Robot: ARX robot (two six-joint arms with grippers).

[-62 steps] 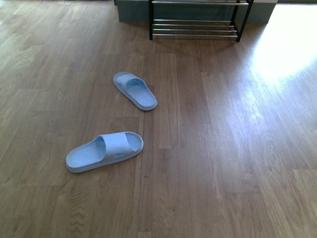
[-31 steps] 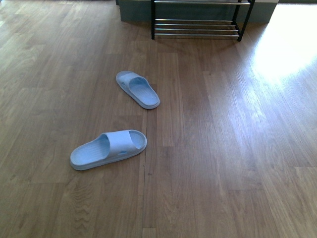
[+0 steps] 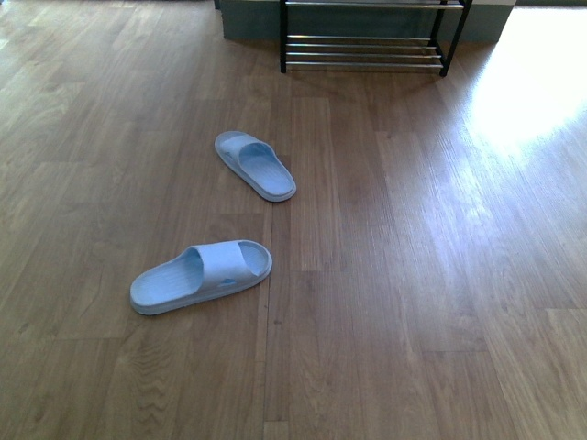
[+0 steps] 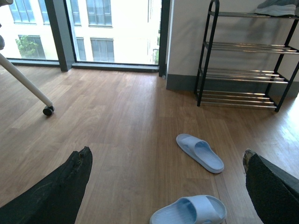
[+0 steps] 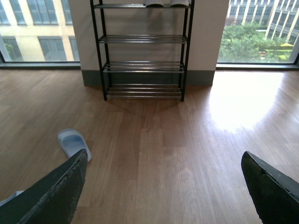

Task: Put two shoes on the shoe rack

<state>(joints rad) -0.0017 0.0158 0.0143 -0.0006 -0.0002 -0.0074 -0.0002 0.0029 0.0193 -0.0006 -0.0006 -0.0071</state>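
Two pale blue slides lie on the wood floor. The near slide (image 3: 201, 276) (image 4: 189, 211) lies crosswise, the far slide (image 3: 256, 165) (image 4: 200, 152) (image 5: 74, 143) points to the left of the shoe rack (image 3: 367, 41) (image 4: 243, 60) (image 5: 143, 51) at the back wall. Grey sneakers (image 4: 278, 6) (image 5: 161, 3) rest on the rack's top shelf. My left gripper (image 4: 168, 161) hangs open above the floor, the near slide below between its fingers. My right gripper (image 5: 163, 161) is open over bare floor, the far slide beside one finger. Neither arm shows in the front view.
A white leg with a caster wheel (image 4: 47, 110) stands on the floor near the windows (image 4: 112, 30). A bright sun patch (image 3: 532, 82) lies on the floor beside the rack. A grey skirting wall (image 5: 196, 77) runs behind the rack.
Between one second and half a second ago the front view shifted slightly, so the slides and rack moved a little right and up in the picture. Since then nothing has moved.
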